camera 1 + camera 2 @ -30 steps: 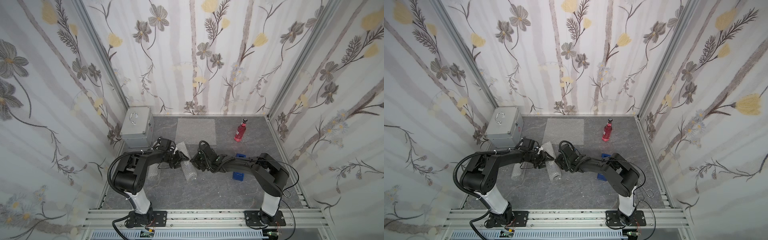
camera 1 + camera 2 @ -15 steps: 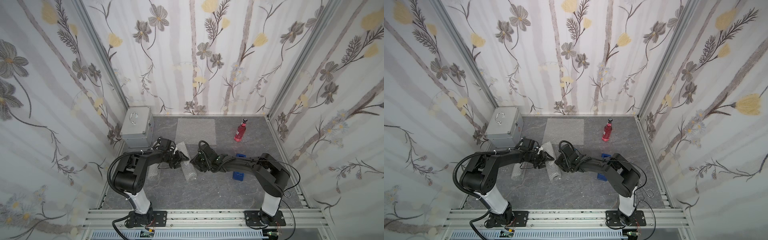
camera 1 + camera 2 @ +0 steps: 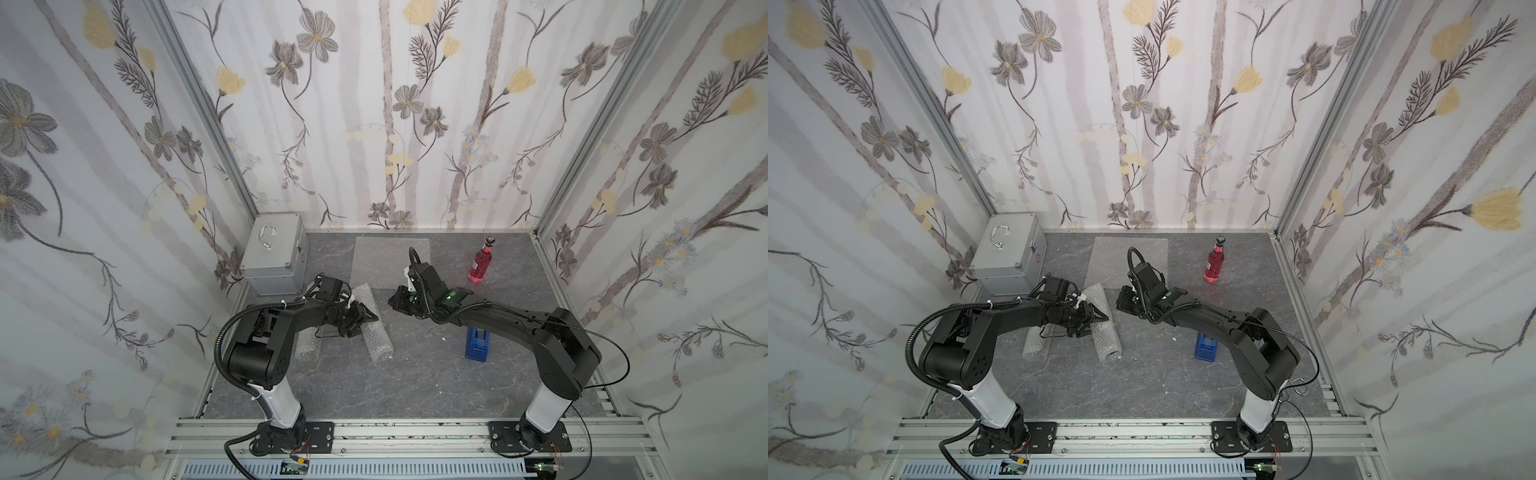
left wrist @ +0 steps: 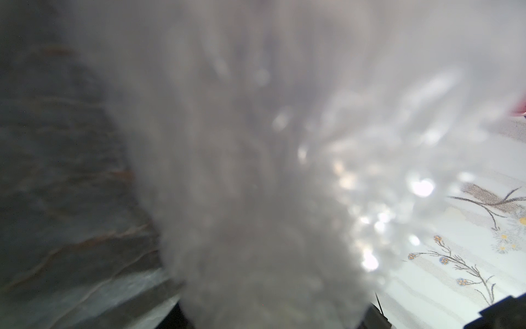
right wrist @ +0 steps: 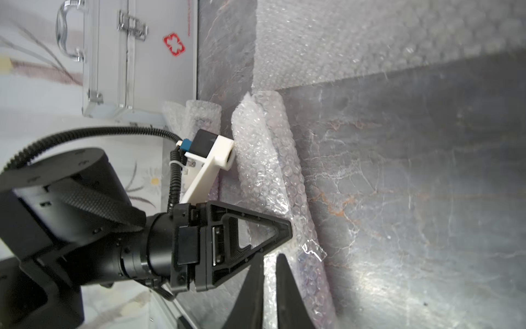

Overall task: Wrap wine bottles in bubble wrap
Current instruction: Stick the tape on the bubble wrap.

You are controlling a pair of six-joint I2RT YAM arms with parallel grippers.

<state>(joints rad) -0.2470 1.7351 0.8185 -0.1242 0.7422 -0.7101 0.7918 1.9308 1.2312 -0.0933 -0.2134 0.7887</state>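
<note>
Evidently, in both top views the left gripper (image 3: 368,325) lies across one of two bubble-wrap rolls (image 3: 379,343), probably steadying it for taping. One bare bottle (image 3: 480,266) stands well beyond the right gripper (image 3: 395,300), and one flat sheet (image 3: 386,257) lies near it. Left wrist: the roll fills it, blurred; whether the jaws pinch, I cannot tell. Right wrist: the right jaws are nearly pressed together with nothing seen between, just short of that roll.
</note>
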